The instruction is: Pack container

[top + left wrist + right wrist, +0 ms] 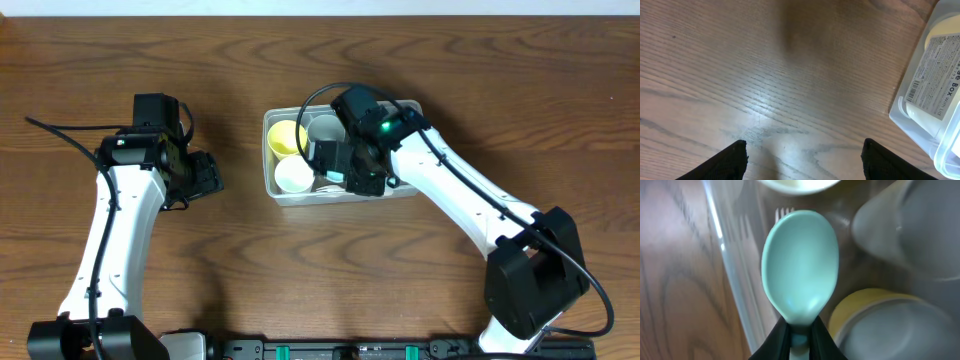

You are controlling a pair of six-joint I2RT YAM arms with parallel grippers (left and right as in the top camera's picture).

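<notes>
The clear container (300,199) sits at the table's middle, holding a yellow cup (285,138), a white cup (294,175) and a grey cup (325,128). My right gripper (345,172) hangs over the container. In the right wrist view it is shut (800,341) on the handle of a teal spoon (800,265), whose bowl points into the tub beside its clear wall (735,285). My left gripper (205,175) is open and empty (805,155) over bare wood, left of the container (935,100).
In the right wrist view a yellow bowl (860,305) with a grey bowl (900,330) nested in it lies right of the spoon. A grey cup (910,225) is above them, and fork tines (782,214) lie on the tub floor. The table is brown wood (120,60).
</notes>
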